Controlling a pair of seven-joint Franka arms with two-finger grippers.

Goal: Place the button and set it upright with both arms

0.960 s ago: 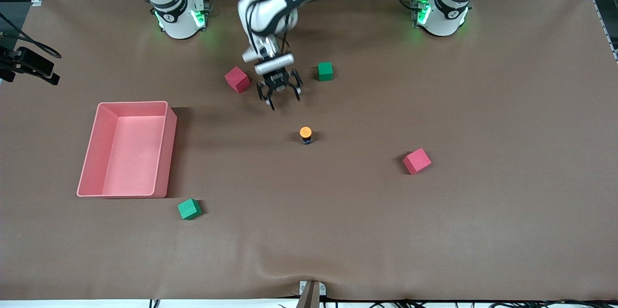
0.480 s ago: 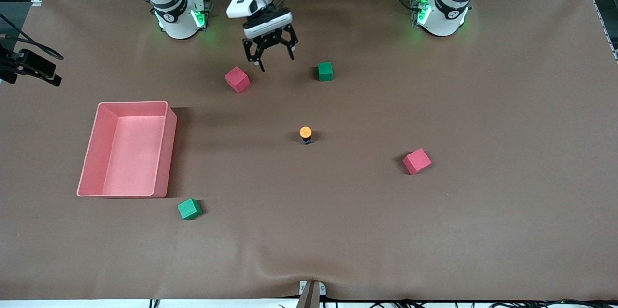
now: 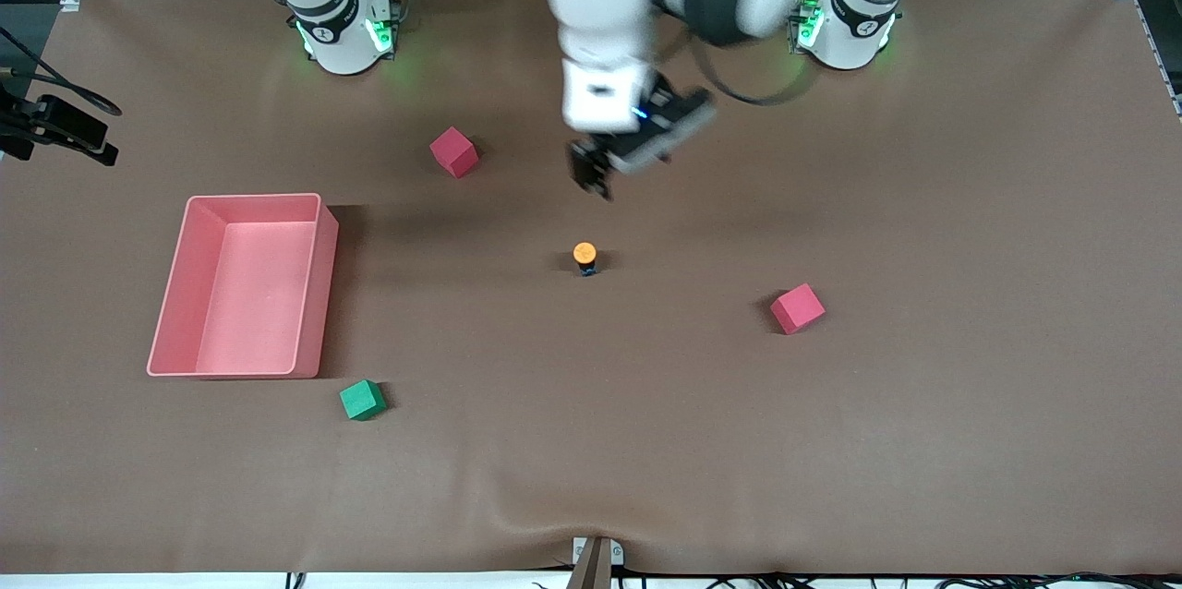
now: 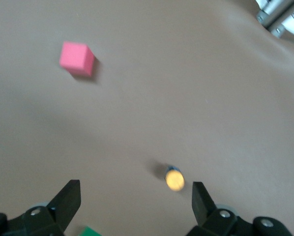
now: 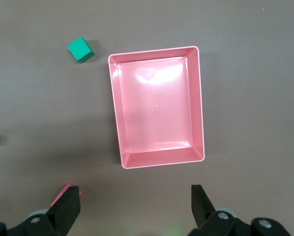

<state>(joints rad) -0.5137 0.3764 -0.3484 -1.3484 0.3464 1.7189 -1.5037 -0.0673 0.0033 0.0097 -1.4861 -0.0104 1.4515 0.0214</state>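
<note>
The button stands orange cap up mid-counter, nothing touching it. The left end effector hangs above, fingers spread and holding nothing. A pink cube sits toward the left arm's end, another pink cube nearer the bases. The pink tray holds nothing; a green cube lies just beside it. High over the tray, the right end effector waits, released.
</note>
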